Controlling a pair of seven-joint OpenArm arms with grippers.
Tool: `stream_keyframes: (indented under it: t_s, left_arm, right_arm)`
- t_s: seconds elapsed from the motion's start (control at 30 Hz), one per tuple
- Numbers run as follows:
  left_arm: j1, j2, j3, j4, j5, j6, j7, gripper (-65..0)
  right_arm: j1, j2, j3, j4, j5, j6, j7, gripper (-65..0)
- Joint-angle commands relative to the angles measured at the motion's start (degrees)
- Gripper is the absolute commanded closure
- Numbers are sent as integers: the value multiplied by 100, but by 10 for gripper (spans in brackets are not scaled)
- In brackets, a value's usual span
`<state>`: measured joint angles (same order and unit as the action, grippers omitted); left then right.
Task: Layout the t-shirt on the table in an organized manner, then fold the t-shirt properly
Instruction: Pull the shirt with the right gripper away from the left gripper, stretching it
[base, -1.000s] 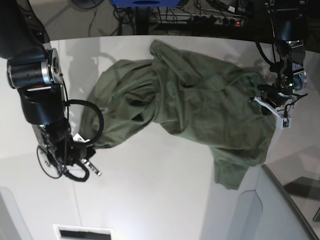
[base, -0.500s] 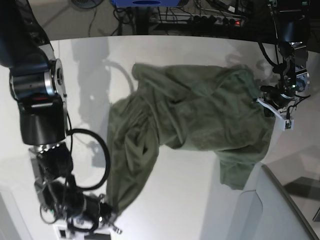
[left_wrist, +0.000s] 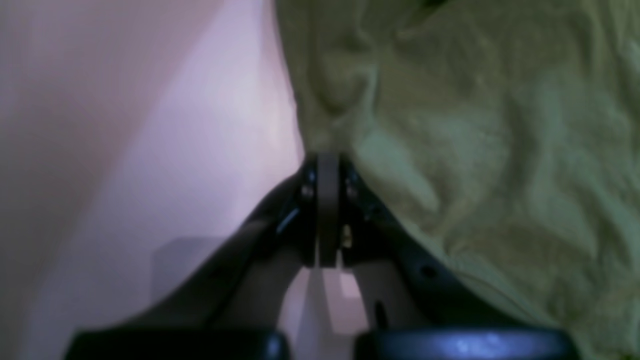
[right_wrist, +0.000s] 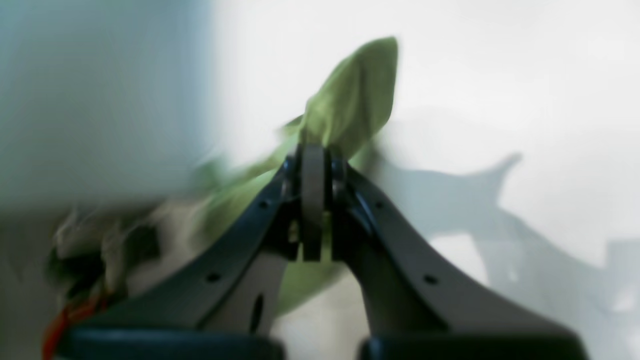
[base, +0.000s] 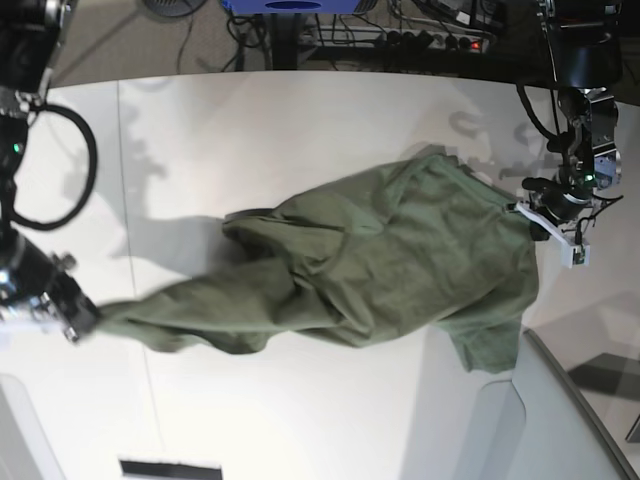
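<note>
- The left gripper (left_wrist: 327, 162) has its fingers clenched on the plain olive-green cotton t-shirt (base: 380, 265); the right gripper (right_wrist: 313, 150) is clamped on another edge.
- Since a moment ago, the right arm swung outward, stretching the bunched shirt across the white desk (base: 300, 130).
- Layout is underway; folding is not yet started.

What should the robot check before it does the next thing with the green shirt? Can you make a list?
1. Left claw shut on the t-shirt: ok.
2. Right claw shut on the t-shirt's cloth: ok.
3. T-shirt stretched between both claws: ok, it spans the table.
4. T-shirt flat and smooth: not ok, the middle is bunched and wrinkled.
5. Sleeves and collar laid out neatly: cannot tell, folds hide them.
6. T-shirt fully on the table: cannot tell, one corner hangs by the grey panel.
</note>
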<state>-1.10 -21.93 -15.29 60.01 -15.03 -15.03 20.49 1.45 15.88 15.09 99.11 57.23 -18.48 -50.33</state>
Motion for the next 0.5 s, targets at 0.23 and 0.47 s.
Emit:
stream_keyframes:
  t_s: [0.23, 0.47]
  left_arm:
    - [-96, -106, -23, 96, -40, 21, -111, 0]
    - [-35, -123, -14, 184, -40, 21, -84, 0]
  right_arm:
    - [-748, 518, 78, -1326, 22, 912, 1397, -2]
    - [-695, 482, 60, -1406, -1350, 912, 1573, -153]
